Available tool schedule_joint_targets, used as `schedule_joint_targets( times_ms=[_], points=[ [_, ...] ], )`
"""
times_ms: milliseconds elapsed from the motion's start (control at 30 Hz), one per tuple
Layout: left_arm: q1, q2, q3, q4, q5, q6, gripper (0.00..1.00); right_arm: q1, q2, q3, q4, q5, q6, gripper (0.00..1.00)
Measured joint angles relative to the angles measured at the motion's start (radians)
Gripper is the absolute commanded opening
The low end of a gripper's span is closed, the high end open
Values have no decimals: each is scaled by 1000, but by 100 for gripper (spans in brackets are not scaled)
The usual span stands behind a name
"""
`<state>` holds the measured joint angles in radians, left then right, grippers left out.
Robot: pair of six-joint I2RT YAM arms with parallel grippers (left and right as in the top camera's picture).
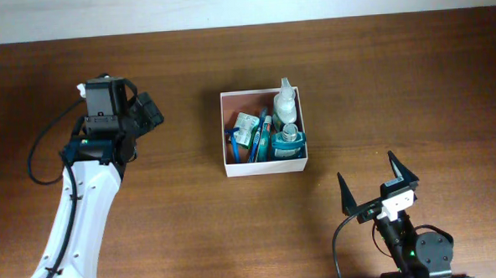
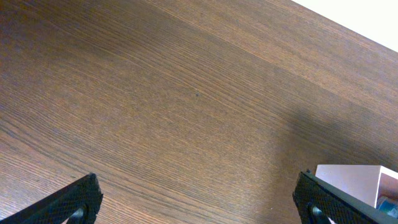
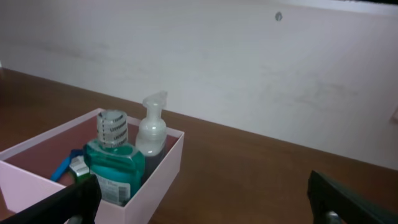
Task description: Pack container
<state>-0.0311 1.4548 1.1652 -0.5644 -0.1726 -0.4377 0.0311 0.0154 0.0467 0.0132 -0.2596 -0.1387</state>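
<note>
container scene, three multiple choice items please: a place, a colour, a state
1. Where is the container? A) near the table middle B) at the far left edge C) off the table
2. What colour is the squat bottle inside it? A) teal B) red C) yellow
3. How is the right hand? A) shut on a bottle B) open and empty C) shut on the container
1 A, overhead shows it central; 2 A, its body is teal; 3 B, fingers apart, nothing between.
</note>
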Motion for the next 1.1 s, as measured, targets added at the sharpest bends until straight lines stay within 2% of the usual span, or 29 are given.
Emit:
schedule_joint_targets(
  times_ms=[333,1100],
  points=[
    [0,0,0,0,0,0,99,0,0,-34,-63,1,0,99],
    [0,0,0,0,0,0,99,21,0,-34,-65,11,0,99]
  ],
)
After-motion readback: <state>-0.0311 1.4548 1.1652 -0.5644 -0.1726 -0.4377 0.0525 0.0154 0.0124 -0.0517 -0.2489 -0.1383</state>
